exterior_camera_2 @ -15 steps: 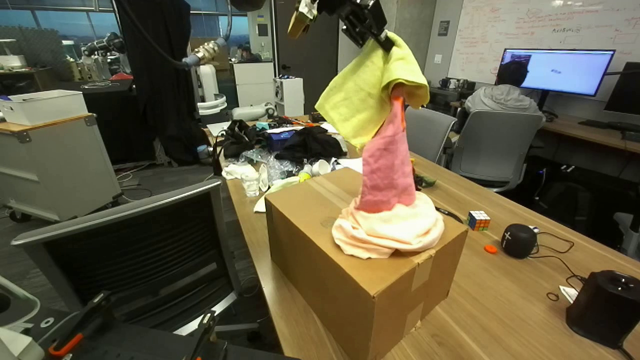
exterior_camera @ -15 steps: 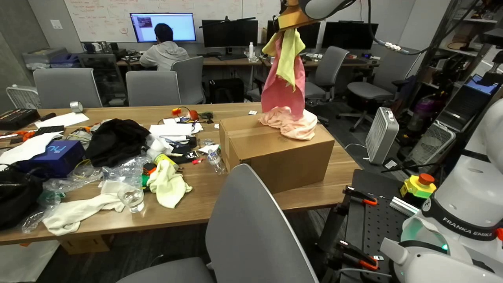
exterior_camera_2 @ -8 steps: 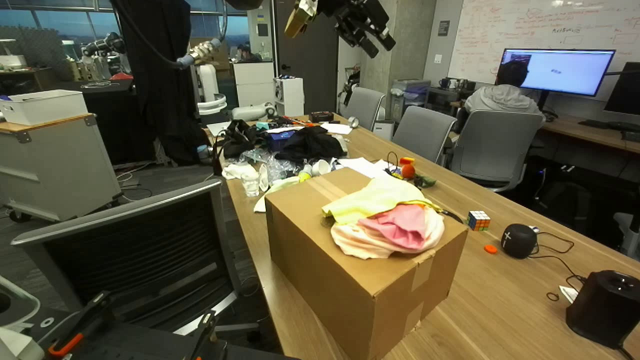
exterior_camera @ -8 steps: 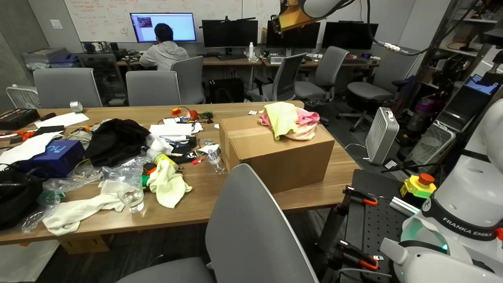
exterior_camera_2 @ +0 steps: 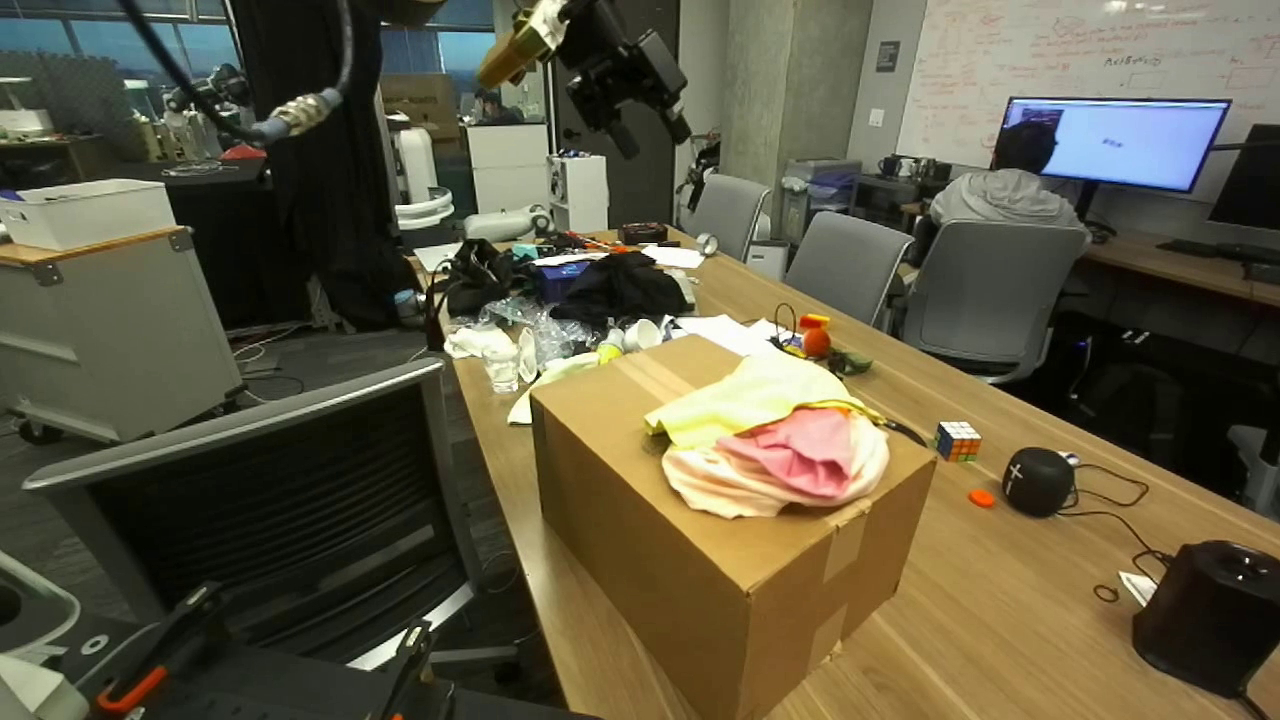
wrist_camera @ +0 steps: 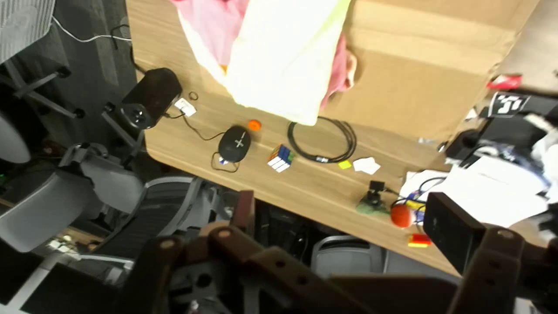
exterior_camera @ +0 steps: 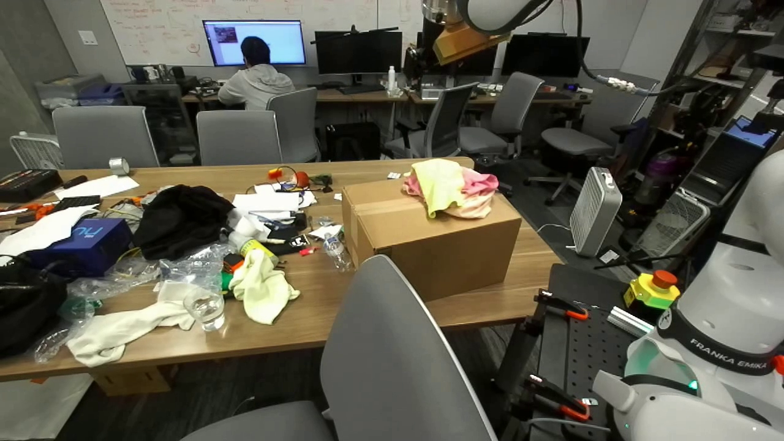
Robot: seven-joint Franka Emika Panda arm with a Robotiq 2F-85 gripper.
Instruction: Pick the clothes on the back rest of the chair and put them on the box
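Observation:
The clothes lie heaped on the box: a yellow cloth (exterior_camera_2: pixel 745 405) drapes over a pink one (exterior_camera_2: pixel 805 455), with a peach one (exterior_camera_2: pixel 715 485) underneath. They rest on top of the brown cardboard box (exterior_camera_2: pixel 640 520), toward one end, and the same pile (exterior_camera: pixel 444 187) shows in both exterior views. My gripper (exterior_camera_2: pixel 652 138) is in the air above the table, apart from the pile, its jaws wide apart. In the wrist view nothing lies between the fingers of the gripper (wrist_camera: pixel 344 211). The chair (exterior_camera_2: pixel 270 500) beside the table has a bare back rest.
On the table (exterior_camera_2: pixel 1000 580) around the box are a Rubik's cube (exterior_camera_2: pixel 957 441), a round black speaker (exterior_camera_2: pixel 1038 481) and a larger black device (exterior_camera_2: pixel 1210 615). Farther along sit a glass (exterior_camera: pixel 205 309), a bottle (exterior_camera: pixel 337 251), a black cloth (exterior_camera: pixel 187 220) and other clutter.
One second ago the yellow and pink cloths hung from my gripper. It has opened, they have dropped onto the peach cloth on the box, and the arm has since moved off sideways.

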